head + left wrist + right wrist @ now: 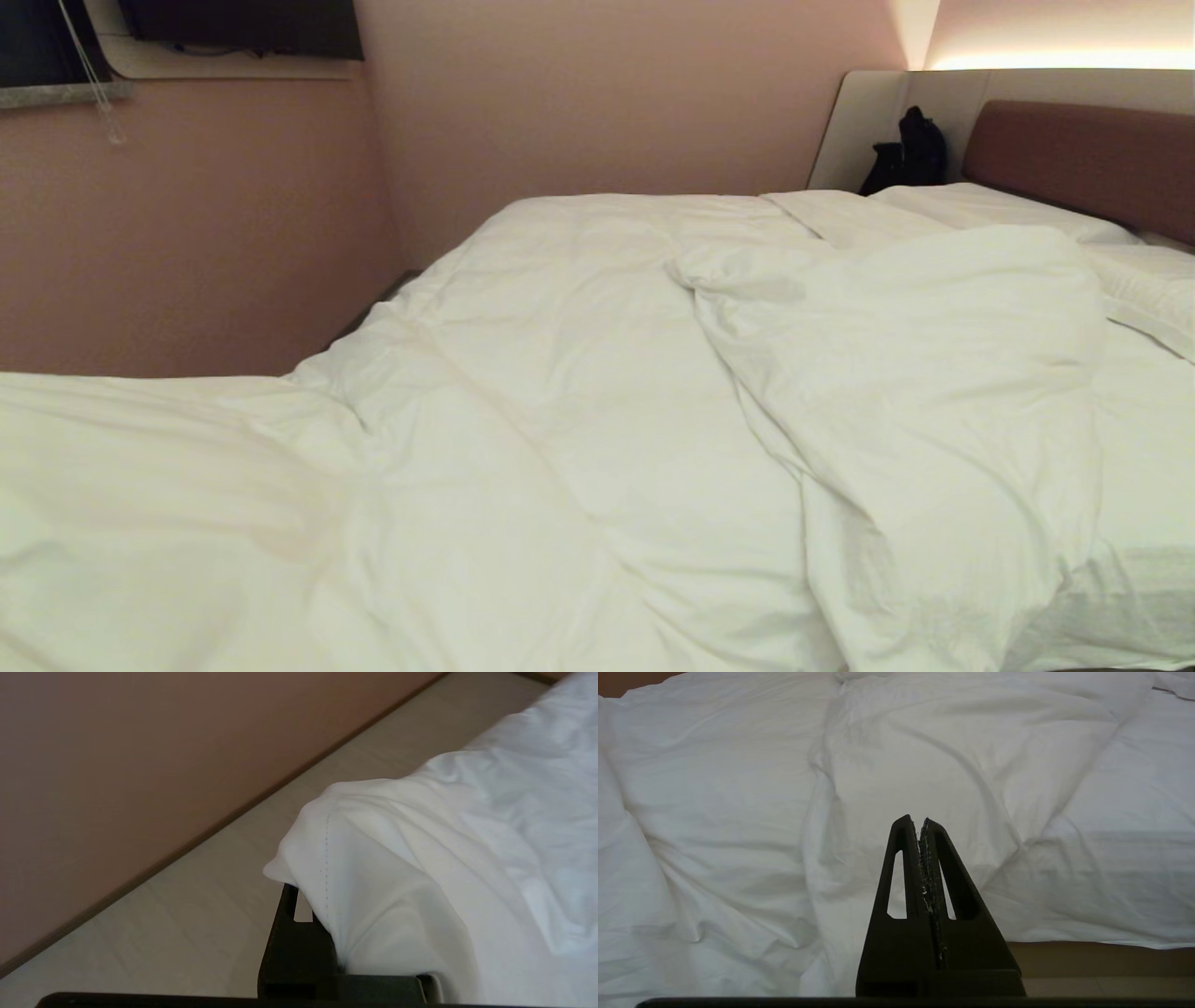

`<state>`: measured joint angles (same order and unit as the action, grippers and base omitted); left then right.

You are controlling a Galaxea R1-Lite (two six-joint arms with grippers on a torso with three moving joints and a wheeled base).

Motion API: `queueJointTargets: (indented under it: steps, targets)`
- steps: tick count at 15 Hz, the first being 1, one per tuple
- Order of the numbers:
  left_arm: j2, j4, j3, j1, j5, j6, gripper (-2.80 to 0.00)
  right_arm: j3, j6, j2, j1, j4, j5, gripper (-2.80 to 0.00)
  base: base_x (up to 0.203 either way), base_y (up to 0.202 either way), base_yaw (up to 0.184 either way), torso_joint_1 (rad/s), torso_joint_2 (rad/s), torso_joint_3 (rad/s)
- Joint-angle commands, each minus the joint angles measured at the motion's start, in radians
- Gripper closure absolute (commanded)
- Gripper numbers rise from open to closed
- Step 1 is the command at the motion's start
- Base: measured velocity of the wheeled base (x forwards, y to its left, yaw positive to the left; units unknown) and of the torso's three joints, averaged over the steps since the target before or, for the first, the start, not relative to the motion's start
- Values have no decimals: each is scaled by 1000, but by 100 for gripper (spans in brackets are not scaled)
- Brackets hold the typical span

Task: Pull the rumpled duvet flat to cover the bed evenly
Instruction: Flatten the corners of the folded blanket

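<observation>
Left gripper (317, 933) clamped tight on a fold of the duvet (420, 858), one black finger showing. Right gripper (922, 826) pressed together, empty, held level.

You were in a bedroom: a wide bed (1148, 439) with a white duvet (597, 420), pillows (990, 210), a padded headboard (1083, 159) and pink walls (607, 93).

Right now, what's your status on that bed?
Left tool shut on duvet corner. Right tool shut, empty, idle. Duvet rumpled, folded ridge at right. Nothing in the way.
</observation>
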<state>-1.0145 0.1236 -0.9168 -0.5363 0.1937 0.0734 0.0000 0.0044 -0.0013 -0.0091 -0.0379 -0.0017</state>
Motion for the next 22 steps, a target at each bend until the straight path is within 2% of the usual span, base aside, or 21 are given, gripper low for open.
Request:
queueJointTargets:
  steps: [1, 6, 9, 17, 22]
  targets:
    - [0, -1, 0, -22, 31, -8, 0, 0, 0, 1, 0, 0, 0, 0, 0, 0, 0, 0, 0, 0]
    - [32, 0, 7, -50, 141, -88, 0, 0, 0, 1, 0, 0, 0, 0, 0, 0, 0, 0, 0, 0]
    - [62, 15, 14, -76, 165, -132, 0, 0, 0, 1, 0, 0, 0, 0, 0, 0, 0, 0, 0, 0]
    - [58, 16, 71, -77, 268, -165, 0, 0, 0, 1, 0, 0, 0, 0, 0, 0, 0, 0, 0, 0]
    - [50, 8, 128, -76, 269, -182, 0, 0, 0, 1, 0, 0, 0, 0, 0, 0, 0, 0, 0, 0]
